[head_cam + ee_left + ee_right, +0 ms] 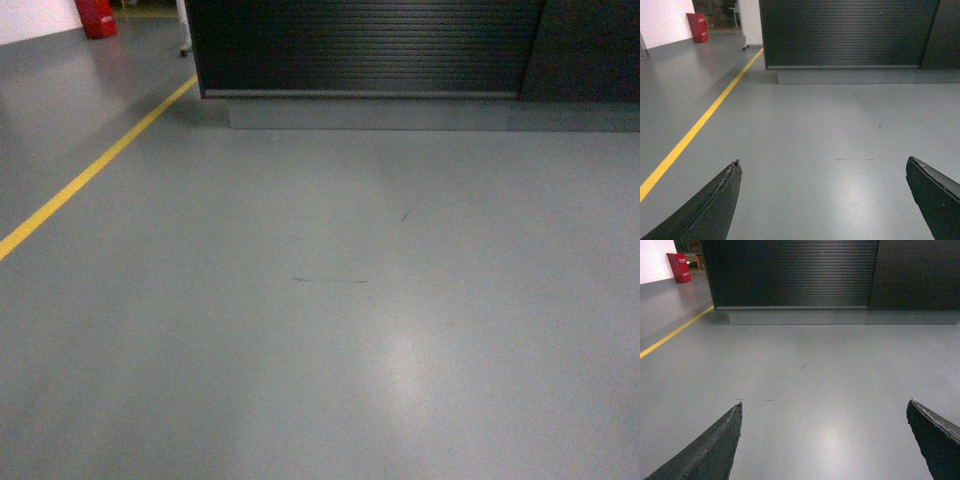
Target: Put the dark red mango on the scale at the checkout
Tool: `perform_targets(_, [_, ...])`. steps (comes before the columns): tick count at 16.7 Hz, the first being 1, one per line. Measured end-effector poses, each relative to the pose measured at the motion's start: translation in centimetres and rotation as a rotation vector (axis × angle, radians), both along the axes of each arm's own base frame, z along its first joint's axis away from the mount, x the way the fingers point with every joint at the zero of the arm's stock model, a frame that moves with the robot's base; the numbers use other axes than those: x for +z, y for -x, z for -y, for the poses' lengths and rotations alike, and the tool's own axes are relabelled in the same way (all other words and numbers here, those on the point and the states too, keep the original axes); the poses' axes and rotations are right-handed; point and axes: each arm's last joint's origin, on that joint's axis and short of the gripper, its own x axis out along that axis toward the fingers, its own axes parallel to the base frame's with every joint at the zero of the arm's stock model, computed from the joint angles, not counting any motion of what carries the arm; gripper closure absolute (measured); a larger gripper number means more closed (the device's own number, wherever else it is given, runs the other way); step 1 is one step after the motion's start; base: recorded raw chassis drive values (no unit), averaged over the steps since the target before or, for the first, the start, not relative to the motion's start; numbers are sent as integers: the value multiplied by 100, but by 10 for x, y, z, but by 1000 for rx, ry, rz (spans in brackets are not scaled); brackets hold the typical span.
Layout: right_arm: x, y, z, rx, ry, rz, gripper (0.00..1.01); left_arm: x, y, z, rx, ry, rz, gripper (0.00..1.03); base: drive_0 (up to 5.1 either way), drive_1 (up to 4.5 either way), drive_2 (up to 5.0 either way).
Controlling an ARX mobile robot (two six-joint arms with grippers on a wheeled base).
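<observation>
The ribbed black checkout desk [365, 45] was seen well ahead of both wide-spread, empty pincers, left [822, 200] and right [824, 440]; no writing was legible.

— What shows of the machine itself?
— Only fingers. The left gripper [822, 200] has two dark, matt, wedge-shaped fingers [715, 207] tapering to points, edges slightly worn.
— And the other?
— The right gripper [824, 440] looks alike: dark tapered fingers [935, 437], pale scuffing along the rims.
</observation>
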Motion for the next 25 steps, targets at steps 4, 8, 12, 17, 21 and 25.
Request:
perform_targets(4, [0, 0, 0, 0, 0, 0, 3, 0, 0, 0, 0, 0, 0, 5, 0, 0, 0])
perform_targets(8, [0, 0, 0, 0, 0, 0, 3, 0, 0, 0, 0, 0, 0, 5, 1, 76, -75])
perform_targets(12, [0, 0, 0, 0, 0, 0, 3, 0, 0, 0, 0, 0, 0, 5, 3, 427, -421])
perform_targets(17, [0, 0, 0, 0, 0, 2, 3, 0, 0, 0, 0, 0, 0, 5, 3, 428, -421])
perform_targets(21, [0, 0, 0, 0, 0, 0, 3, 0, 0, 0, 1, 0, -3, 5, 5, 428, -419])
perform_targets(25, [0, 0, 0, 0, 0, -1, 3, 0, 0, 0, 0, 0, -1, 5, -1, 421, -424])
